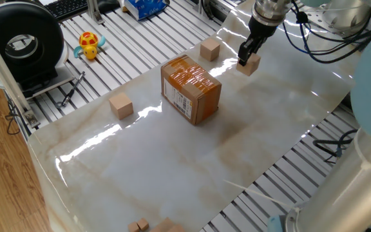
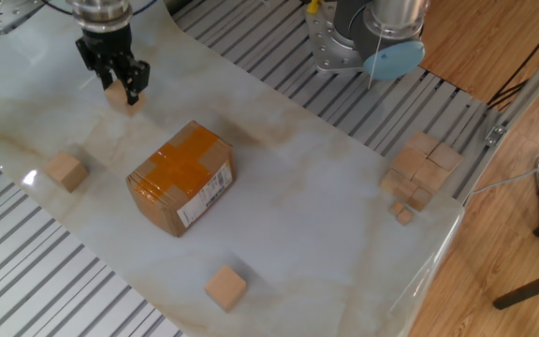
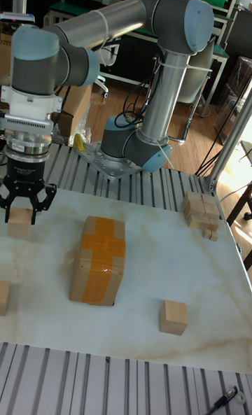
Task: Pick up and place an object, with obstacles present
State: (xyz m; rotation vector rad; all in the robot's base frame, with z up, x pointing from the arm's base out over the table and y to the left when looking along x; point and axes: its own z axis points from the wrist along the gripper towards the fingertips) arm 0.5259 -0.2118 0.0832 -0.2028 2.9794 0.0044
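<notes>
Your gripper [image 2: 115,82] had its jaws clamped on the wooden cube [image 2: 117,94] (lifted clear), near the cardboard box [image 2: 180,178].

Two high oblique views, adjacent sides; tall view low, frontal; all share cardboard box [image 1: 191,89].

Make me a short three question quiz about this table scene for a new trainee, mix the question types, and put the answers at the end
1. True or false: the gripper is shut on a wooden cube.
2. Which thing stands near the middle of the marble sheet? A) yellow toy turtle B) cardboard box C) black reel
3. Fill in: besides the held cube, ___ single cubes sit on the sheet near the box.

Key
1. True.
2. B, the cardboard box.
3. Two: one cube to one side, another cube by the near edge.
</notes>
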